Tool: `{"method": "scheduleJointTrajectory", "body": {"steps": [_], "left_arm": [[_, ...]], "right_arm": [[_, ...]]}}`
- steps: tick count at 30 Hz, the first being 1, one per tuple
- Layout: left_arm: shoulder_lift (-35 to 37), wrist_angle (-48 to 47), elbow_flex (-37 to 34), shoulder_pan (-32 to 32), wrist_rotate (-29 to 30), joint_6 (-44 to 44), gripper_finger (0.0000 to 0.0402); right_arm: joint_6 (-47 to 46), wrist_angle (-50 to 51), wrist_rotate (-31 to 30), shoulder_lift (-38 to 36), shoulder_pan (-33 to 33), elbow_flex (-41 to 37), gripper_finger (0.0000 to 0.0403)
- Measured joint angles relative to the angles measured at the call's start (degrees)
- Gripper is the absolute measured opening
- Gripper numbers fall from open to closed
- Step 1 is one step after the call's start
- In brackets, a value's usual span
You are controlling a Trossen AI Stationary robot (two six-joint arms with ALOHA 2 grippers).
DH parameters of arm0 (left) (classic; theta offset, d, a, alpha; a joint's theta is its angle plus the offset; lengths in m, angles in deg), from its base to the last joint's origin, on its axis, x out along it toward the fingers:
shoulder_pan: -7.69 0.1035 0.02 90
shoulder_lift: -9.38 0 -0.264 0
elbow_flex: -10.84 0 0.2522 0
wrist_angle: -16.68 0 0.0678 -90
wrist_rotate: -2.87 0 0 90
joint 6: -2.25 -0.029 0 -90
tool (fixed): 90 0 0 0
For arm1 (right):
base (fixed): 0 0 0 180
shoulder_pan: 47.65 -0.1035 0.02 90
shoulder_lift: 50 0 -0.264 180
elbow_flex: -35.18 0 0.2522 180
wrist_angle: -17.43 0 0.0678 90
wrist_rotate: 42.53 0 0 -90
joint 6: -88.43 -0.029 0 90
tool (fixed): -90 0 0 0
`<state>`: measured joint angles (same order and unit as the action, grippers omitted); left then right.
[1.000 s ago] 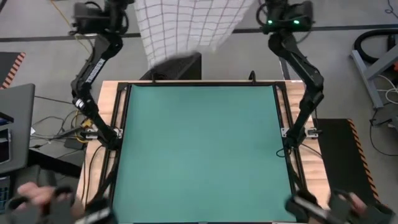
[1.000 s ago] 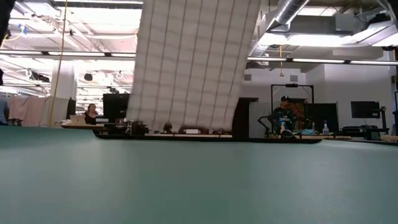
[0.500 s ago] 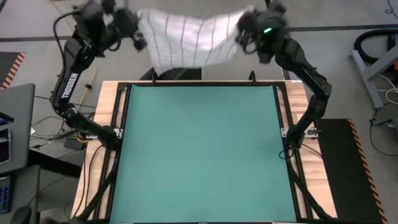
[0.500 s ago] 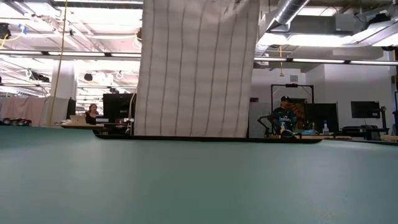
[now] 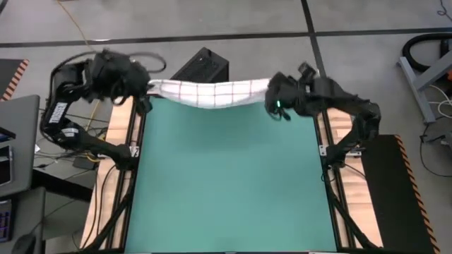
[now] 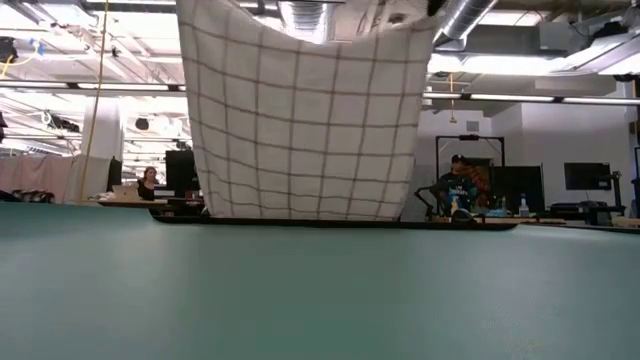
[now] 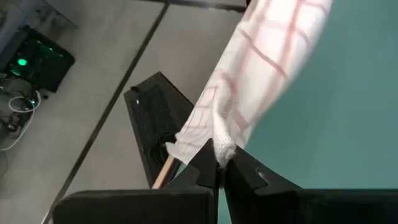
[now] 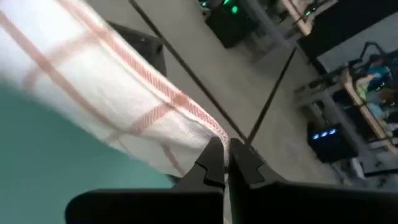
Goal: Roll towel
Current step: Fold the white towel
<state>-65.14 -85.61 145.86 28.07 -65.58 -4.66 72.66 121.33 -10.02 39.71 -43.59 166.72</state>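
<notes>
- The towel (image 5: pixel 210 92) is hanging stretched between the two pincers above the far edge of the worktop (image 5: pixel 120 134), sagging slightly in the middle.
- The left pincer (image 5: pixel 147 88) is clamping one upper corner of the towel; in the left wrist view its fingers (image 7: pixel 205 163) are pressing together on a bunched tip of cloth (image 7: pixel 249 93).
- The right pincer (image 5: pixel 270 90) is clamping the opposite upper corner; in the right wrist view its fingers (image 8: pixel 214 158) are closing tight on the hem (image 8: pixel 124 106).
- In the low view the towel (image 6: pixel 305 120) is draping down as a flat sheet, its lower edge reaching the far rim of the green mat (image 6: pixel 320 290) as seen from this level; whether it is touching the mat cannot be told.
- The green mat (image 5: pixel 229 176) is covering nearly the whole worktop, smooth and matte, and nothing is lying on it.
- A black boxy unit (image 5: pixel 201 67) is standing on the floor just beyond the towel, partly hidden behind it.
- The hanging cloth is blocking much of the room behind in the low view; two seated people (image 6: pixel 455 190) are showing on either side of it, far off.
- The towel is soft white woven cloth with a thin dark-red windowpane grid, wrinkling near each clamped corner.
</notes>
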Motion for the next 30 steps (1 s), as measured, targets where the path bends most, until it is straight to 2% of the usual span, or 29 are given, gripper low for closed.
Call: {"method": "scheduleJointTrajectory", "body": {"steps": [4, 8, 14, 18, 24, 30], "left_arm": [[4.2, 0.0, -6.0, -10.4, 7.3, 8.1, 0.0], [8.8, 4.4, -17.7, -19.6, 12.6, 14.1, 0.0], [13.1, 19.3, -39.0, -30.6, 12.7, 20.4, 0.0], [12.7, 27.2, -49.3, -38.6, 12.7, 26.0, 0.0], [10.0, 29.6, -57.6, -52.5, 16.8, 42.1, 0.0], [6.2, 29.8, -60.2, -66.5, 22.2, 58.0, 0.0]], "right_arm": [[-7.6, -0.2, -0.8, -0.9, -8.4, -4.0, 0.0011], [-15.1, -0.2, -2.5, -1.0, -16.9, -6.9, 0.0011], [-26.2, -0.2, -5.5, 0.0, -27.6, -10.7, 0.0011], [-36.7, -0.1, -6.0, 0.2, -32.8, -15.8, 0.0011], [-52.5, -0.1, -1.4, 0.6, -36.8, -26.0, 0.0011], [-66.6, -0.1, 4.8, 0.6, -42.6, -32.8, 0.0011]]}}
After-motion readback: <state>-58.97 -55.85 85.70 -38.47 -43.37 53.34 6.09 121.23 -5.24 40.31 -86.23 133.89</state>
